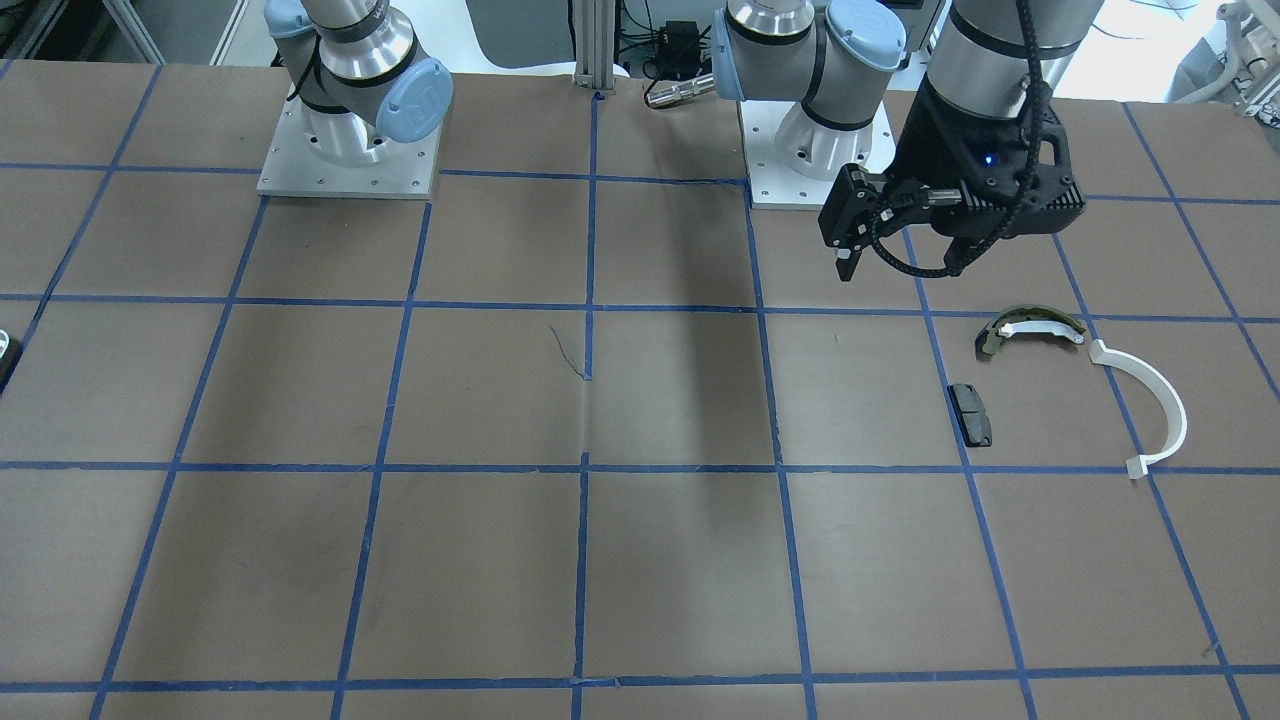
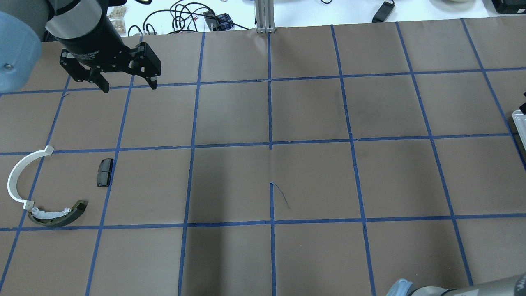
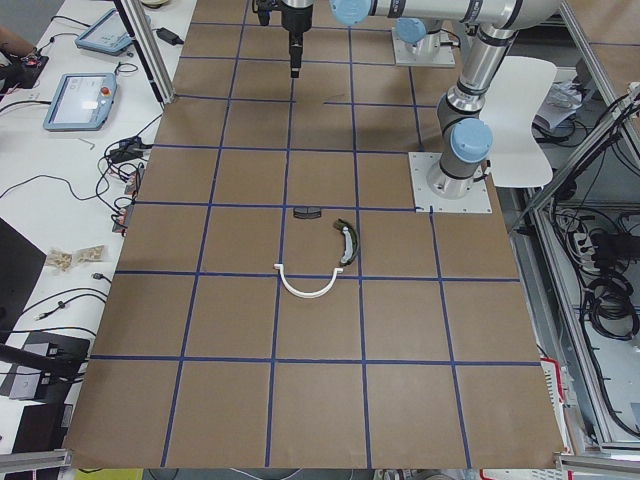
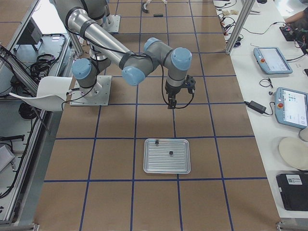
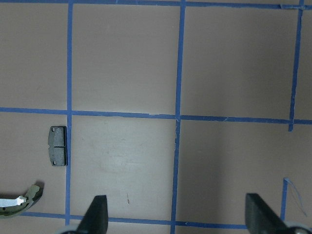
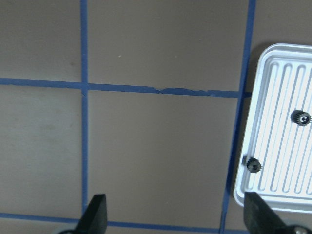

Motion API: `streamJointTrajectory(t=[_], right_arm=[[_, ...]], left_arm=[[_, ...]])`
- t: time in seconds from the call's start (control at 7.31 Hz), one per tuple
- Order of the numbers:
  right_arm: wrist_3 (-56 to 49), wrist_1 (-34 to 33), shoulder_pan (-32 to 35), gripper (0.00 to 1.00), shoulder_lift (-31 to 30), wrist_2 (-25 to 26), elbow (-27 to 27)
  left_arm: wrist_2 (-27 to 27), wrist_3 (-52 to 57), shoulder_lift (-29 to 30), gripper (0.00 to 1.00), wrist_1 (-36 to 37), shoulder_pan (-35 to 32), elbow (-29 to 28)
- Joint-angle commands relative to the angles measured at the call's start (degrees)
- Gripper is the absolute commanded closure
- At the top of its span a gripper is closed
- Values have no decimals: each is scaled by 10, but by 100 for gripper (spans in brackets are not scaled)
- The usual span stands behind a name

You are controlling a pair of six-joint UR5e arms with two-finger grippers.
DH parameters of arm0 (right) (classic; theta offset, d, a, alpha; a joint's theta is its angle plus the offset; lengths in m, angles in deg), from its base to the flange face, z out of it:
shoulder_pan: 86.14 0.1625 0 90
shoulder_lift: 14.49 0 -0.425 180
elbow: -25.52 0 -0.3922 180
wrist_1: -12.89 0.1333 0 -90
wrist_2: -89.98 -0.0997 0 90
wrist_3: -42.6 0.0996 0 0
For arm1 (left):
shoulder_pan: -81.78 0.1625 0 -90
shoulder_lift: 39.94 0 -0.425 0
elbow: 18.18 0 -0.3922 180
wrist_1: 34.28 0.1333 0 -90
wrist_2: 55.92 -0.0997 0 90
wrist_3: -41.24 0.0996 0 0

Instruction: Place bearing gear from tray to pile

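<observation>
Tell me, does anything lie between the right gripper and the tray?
No: in the exterior right view, only bare table with one blue tape line separates the right gripper from the tray.

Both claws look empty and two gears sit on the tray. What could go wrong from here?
1. The nearer gear lies by the tray rim, so a finger of the open right claw may hit the rim instead of closing on it.
2. The gears are tiny and the tray is ribbed; one may tip or slip out.
3. The pile, with its black pad, lies at the table's other end by the left claw: a long carry or hand-over.
</observation>
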Motion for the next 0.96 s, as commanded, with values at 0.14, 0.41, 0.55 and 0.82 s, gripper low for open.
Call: streamJointTrajectory(t=[0.14, 0.41, 0.55, 0.82], right_arm=[[-76, -113, -42, 0, 82, 9, -2], [-79, -144, -57, 6, 117, 56, -4], [-75, -148, -59, 9, 129, 66, -5], [-77, -156, -60, 15, 155, 95, -5]], left_arm=[[0, 0, 0, 0, 0, 0, -1], [0, 0, 1, 0, -1, 0, -1], [0, 0, 1, 0, 0, 0, -2], [0, 0, 1, 0, 0, 0, -1]])
